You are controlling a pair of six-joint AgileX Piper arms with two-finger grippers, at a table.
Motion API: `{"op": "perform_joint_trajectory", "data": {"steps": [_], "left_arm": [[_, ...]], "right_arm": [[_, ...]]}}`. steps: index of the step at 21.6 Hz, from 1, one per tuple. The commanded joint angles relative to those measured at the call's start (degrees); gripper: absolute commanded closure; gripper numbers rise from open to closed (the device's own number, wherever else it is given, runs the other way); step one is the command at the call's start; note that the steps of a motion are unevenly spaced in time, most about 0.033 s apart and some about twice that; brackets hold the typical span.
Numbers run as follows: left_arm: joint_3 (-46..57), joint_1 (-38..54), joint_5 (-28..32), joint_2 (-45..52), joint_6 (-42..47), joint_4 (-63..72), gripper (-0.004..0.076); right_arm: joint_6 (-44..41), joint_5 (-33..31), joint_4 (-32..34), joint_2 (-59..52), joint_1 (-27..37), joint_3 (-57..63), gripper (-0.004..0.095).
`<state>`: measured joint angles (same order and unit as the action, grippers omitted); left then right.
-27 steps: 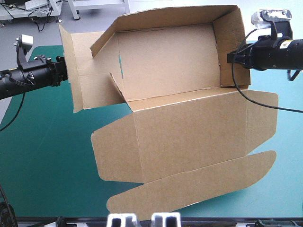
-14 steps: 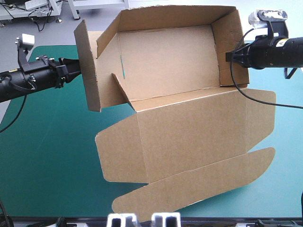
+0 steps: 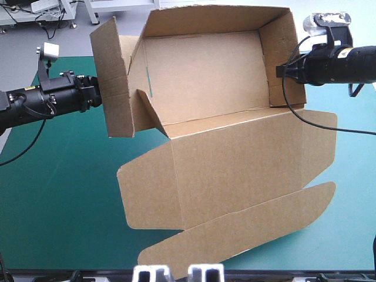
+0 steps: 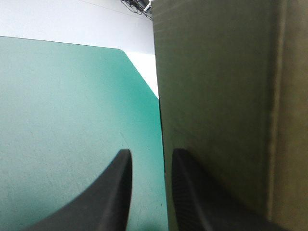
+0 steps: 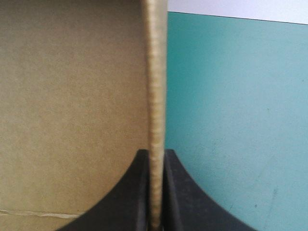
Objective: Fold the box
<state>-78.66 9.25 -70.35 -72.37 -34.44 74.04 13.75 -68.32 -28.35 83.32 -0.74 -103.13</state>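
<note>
Nearest me the broad lid (image 3: 235,164) of the cut brown cardboard box (image 3: 205,76) hangs in the air above the teal-green worktop (image 3: 59,176), its curved front flap (image 3: 235,226) untucked. Beyond it the tray has its back and right walls up, so I judge the fold about half done, with the left end and the tucks left to do. My left hand (image 4: 150,153) is slightly open, one black finger against the half-raised left end flap (image 3: 111,82), gripping nothing, while my right hand (image 5: 155,151) is clamped on the right wall (image 3: 282,53).
</note>
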Motion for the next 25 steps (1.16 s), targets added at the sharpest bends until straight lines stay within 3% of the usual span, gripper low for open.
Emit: {"op": "perform_joint_trajectory", "data": {"steps": [1, 6, 9, 18, 25], "left_arm": [[-1.74, -0.52, -3.62, 2.62, -0.14, 5.36, 0.0518], [-1.74, -0.52, -3.62, 3.83, -2.40, 5.81, 0.0493], [-1.74, -0.52, -3.62, 3.83, -2.40, 8.93, 0.0415], [-1.74, -0.52, -2.95, 3.71, -2.24, 5.21, 0.0410], [-1.74, -0.52, -3.19, 3.71, -2.24, 5.28, 0.0404]], "right_arm": [[-0.28, 4.21, -0.57, -1.80, -0.17, -1.38, 0.0921], [-0.28, 5.00, 0.73, -1.80, -0.35, -1.38, 0.0920], [-0.28, 5.58, 0.23, -1.36, -0.35, -1.38, 0.0921], [0.11, 5.61, -2.66, -0.87, -0.58, -1.38, 0.0919], [-6.90, 11.30, 8.61, -0.76, -10.34, -1.38, 0.0903]]}}
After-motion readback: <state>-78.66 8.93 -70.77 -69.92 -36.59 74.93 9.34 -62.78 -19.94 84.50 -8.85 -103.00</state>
